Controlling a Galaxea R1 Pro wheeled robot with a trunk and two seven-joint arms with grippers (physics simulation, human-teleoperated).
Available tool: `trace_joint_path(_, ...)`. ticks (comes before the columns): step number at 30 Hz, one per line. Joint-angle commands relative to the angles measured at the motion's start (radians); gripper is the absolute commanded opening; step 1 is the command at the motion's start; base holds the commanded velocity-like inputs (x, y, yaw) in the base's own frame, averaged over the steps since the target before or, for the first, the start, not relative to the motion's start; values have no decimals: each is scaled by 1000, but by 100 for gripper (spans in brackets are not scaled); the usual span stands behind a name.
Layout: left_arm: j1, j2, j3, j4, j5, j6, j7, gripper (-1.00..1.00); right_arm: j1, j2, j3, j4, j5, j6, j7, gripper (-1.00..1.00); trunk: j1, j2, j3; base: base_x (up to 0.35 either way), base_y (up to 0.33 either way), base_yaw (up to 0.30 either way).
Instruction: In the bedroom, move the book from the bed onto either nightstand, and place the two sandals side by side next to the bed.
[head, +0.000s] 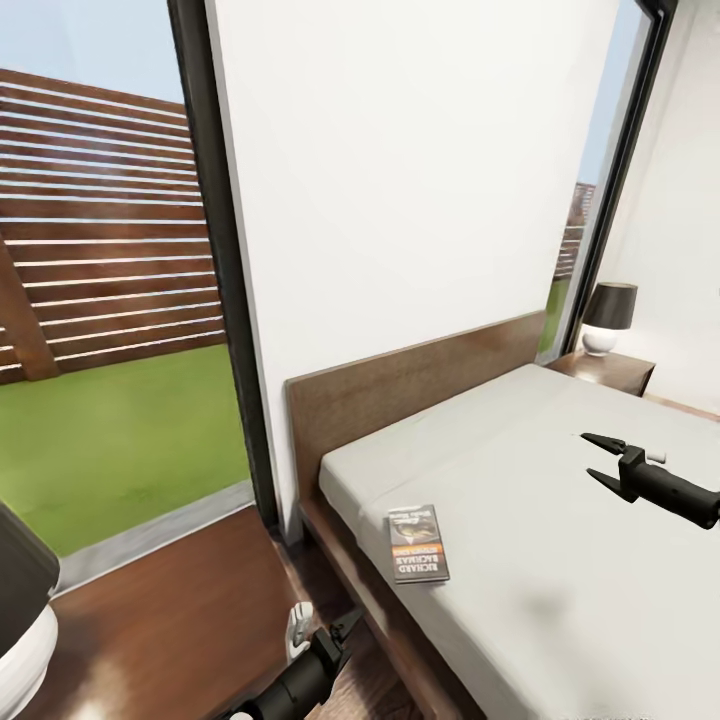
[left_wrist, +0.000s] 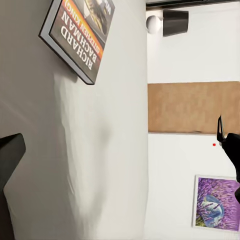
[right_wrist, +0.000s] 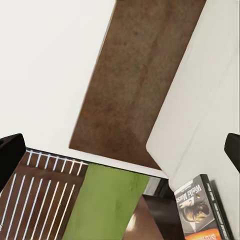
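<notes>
Paperback book (head: 419, 543) flat on smooth pale mattress of wood-framed bed (head: 420, 385); right gripper (head: 598, 460) spread wide, left gripper (head: 325, 628) can't tell

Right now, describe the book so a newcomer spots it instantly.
Start at the bed, the low platform with a pale mattress and a dark wood headboard. On the mattress corner nearest the headboard and window lies the book, flat: a thin dark paperback with an orange band and white RICHARD BACHMAN lettering.
</notes>
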Motion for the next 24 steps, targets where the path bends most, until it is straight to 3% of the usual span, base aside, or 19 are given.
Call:
trace_joint_path(1,0,0,1,0,9,9,1,100,-1,0,-4,1,4,5,4,100,0,0,-1,0,0,-79)
trace_joint_path(24,0,0,3,-2,8,9,-1,100,-1,0,-4,1,4,5,4,100,0,0,-1,0,0,-58)
